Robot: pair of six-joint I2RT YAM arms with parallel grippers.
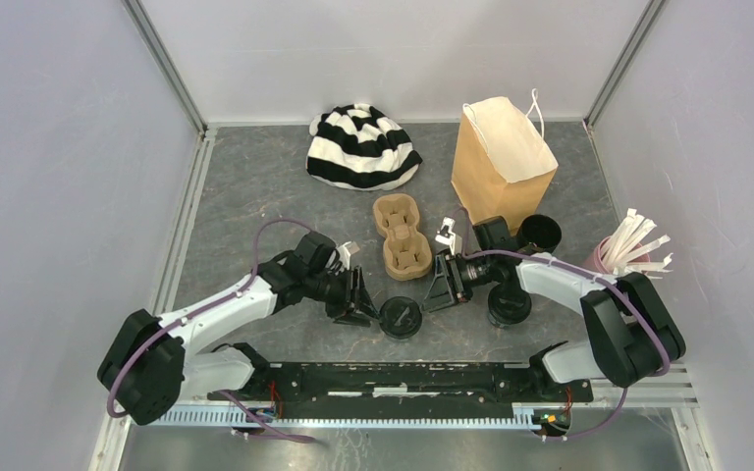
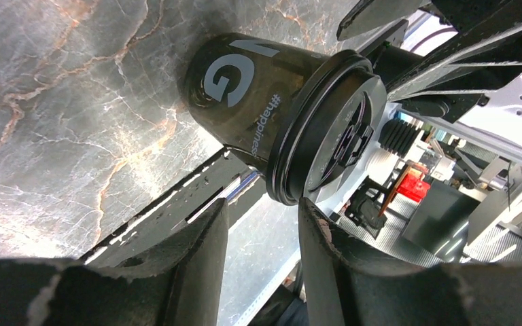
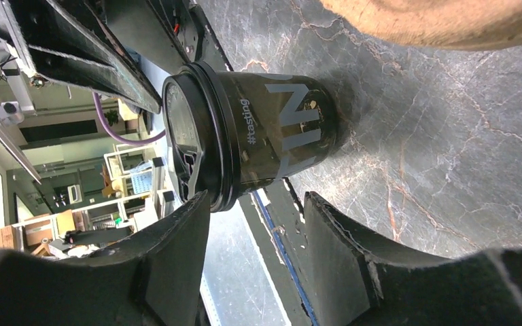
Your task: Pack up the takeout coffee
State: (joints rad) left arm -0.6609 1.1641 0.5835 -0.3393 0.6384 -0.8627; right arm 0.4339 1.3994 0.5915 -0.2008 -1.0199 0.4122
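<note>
Black jaws on my left gripper (image 2: 262, 204) stand apart, holding nothing; right gripper (image 3: 255, 197) likewise parted. One lidded coffee cup (image 1: 402, 317) stands upright between them, just past both sets of tips. Cardboard carrier (image 1: 401, 235) sits just behind, paper bag (image 1: 501, 162) farther back right, second lidded cup (image 1: 509, 304) under my right forearm. Only the wrist views show the cup's grey lettering. Bare table (image 1: 245, 206) lies left, striped cloth (image 1: 363, 147) at the back.
</note>
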